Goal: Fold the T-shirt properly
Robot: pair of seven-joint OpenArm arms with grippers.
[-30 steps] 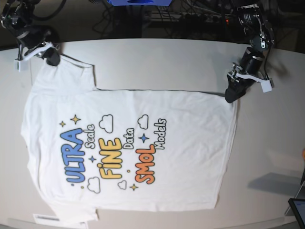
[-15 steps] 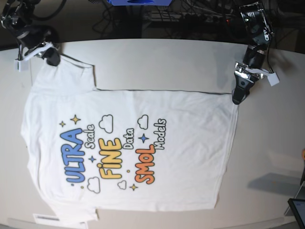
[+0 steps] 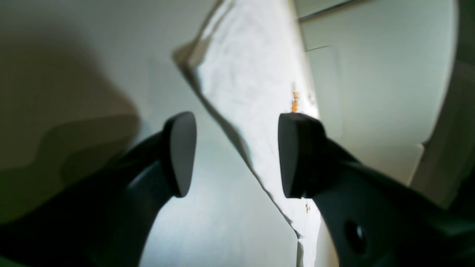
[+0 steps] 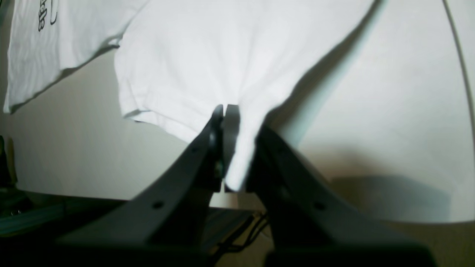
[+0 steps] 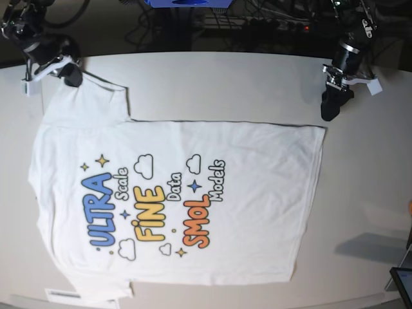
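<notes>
The right gripper (image 4: 232, 148) pinches the T-shirt (image 5: 174, 199) sleeve at far left to anchor it, while the left gripper (image 3: 237, 154) hangs spread, empty, off the far-right hem corner.

T-shirt (image 5: 174, 193) lower sleeve cut off at base-view bottom edge (wrist views blurry).

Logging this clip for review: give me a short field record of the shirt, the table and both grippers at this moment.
garment: T-shirt, spread flat, print side up
surface: pale table
right gripper: shut on the hem of a sleeve of the T-shirt, at the table's far corner
left gripper: open, holding nothing, apart from the shirt's bottom corner with the cloth edge in view between its fingers
fold state: no fold made yet
</notes>
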